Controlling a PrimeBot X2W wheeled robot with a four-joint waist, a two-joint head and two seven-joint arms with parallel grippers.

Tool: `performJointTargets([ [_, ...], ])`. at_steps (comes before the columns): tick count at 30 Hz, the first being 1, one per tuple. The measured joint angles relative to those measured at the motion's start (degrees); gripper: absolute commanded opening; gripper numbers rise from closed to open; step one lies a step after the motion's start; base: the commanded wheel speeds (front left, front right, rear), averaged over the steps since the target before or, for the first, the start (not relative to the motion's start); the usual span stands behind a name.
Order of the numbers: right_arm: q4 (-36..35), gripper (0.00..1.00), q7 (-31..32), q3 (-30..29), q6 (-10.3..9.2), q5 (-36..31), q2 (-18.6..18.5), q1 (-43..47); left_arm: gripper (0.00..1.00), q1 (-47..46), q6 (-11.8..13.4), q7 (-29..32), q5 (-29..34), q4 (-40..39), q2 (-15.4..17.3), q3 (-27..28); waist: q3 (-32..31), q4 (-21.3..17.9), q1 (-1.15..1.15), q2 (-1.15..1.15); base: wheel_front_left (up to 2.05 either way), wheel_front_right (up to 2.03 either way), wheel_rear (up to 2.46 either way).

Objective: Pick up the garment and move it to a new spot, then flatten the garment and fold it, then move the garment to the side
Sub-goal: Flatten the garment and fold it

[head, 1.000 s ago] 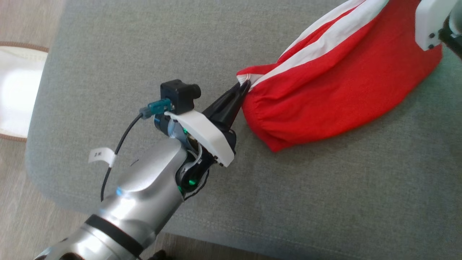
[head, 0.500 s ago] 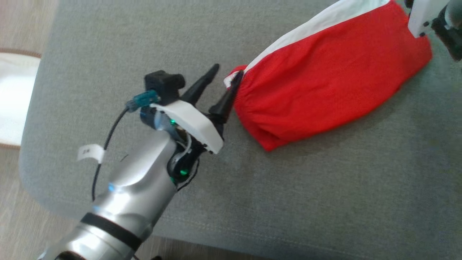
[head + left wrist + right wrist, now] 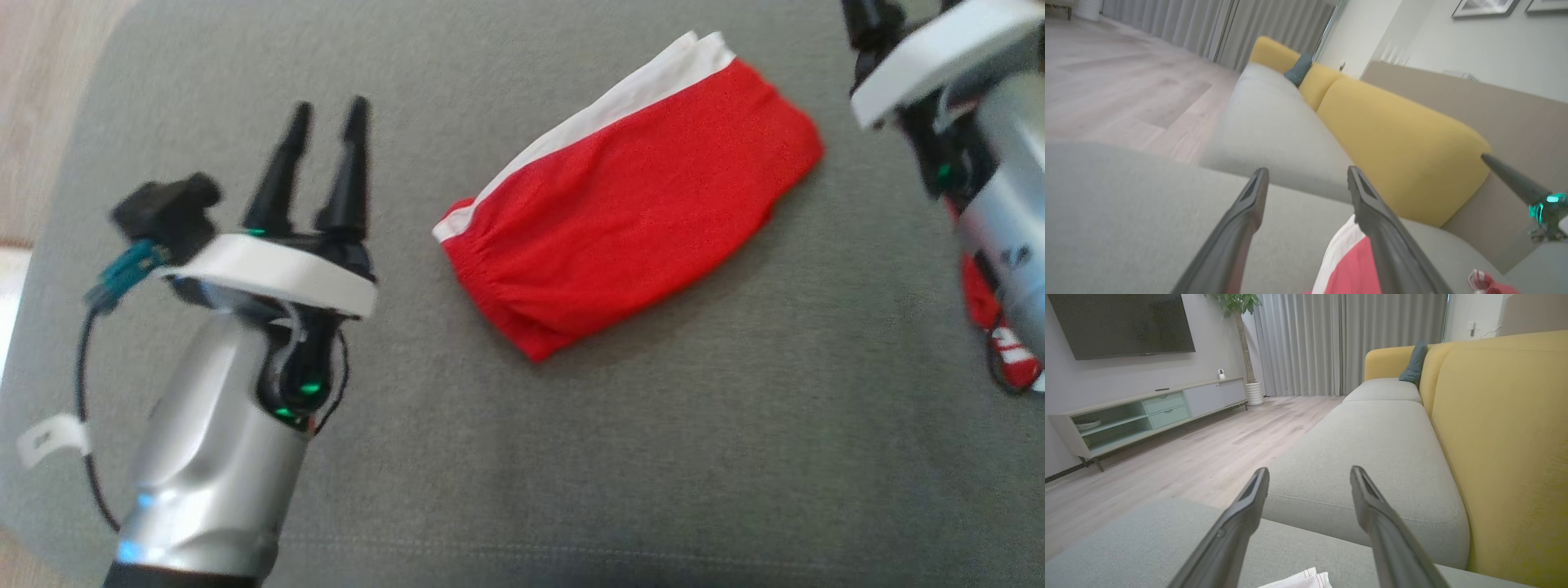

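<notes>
The garment (image 3: 629, 204) is red with a white band and lies folded and loose on the grey seat cushion (image 3: 571, 457). My left gripper (image 3: 326, 114) hovers open to its left, apart from the cloth, fingers pointing away from me. In the left wrist view the left gripper (image 3: 1307, 172) holds nothing, and the garment (image 3: 1347, 261) lies under its right finger. My right arm's wrist (image 3: 939, 57) is beyond the garment's far right end. The right gripper (image 3: 1309, 472) is open and empty, with a white edge of the garment (image 3: 1298, 582) just below it.
The cushion's rounded edge (image 3: 49, 245) drops to wood floor at the left. A yellow backrest (image 3: 1506, 437) runs along the seat, with a second grey cushion (image 3: 1372, 457) beyond. A small red and white item (image 3: 1004, 343) lies by my right arm.
Both grippers have opened and let go of the garment, which now lies flat on the cushion. Both arms have drawn away from it. The head camera has shifted too.
</notes>
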Motion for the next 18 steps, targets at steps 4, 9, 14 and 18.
performJointTargets([
  [4, -3.4, 1.00, -0.8, -3.2, 0.00, -1.6, 0.0, 5.5, 1.00, 3.1, 1.0, -0.1, 2.7, -5.7, -0.8, 6.1, -2.8, -2.3, 0.00, 0.00, 0.00, 0.00, 0.00],
  [9, -11.9, 1.00, -0.9, -14.3, 0.00, -10.2, 0.3, 13.2, 1.00, 8.0, 0.4, -0.1, 2.6, -9.2, -2.7, 10.6, -5.5, -5.6, 0.00, 0.00, 0.00, 0.00, 0.00],
  [14, -18.8, 1.00, -0.9, -24.1, 0.00, -20.1, 5.4, 26.8, 1.00, 13.2, 0.4, -0.1, 5.9, -10.8, -3.1, 14.9, -7.6, -9.0, 0.00, 0.00, 0.00, 0.00, 0.00],
  [18, -23.8, 1.00, -0.9, -31.7, 0.00, -24.6, 10.2, 37.2, 1.00, 17.8, -0.2, -0.1, 6.7, -11.3, -4.1, 17.1, -9.1, -11.4, 0.00, 0.00, 0.00, 0.00, 0.00],
])
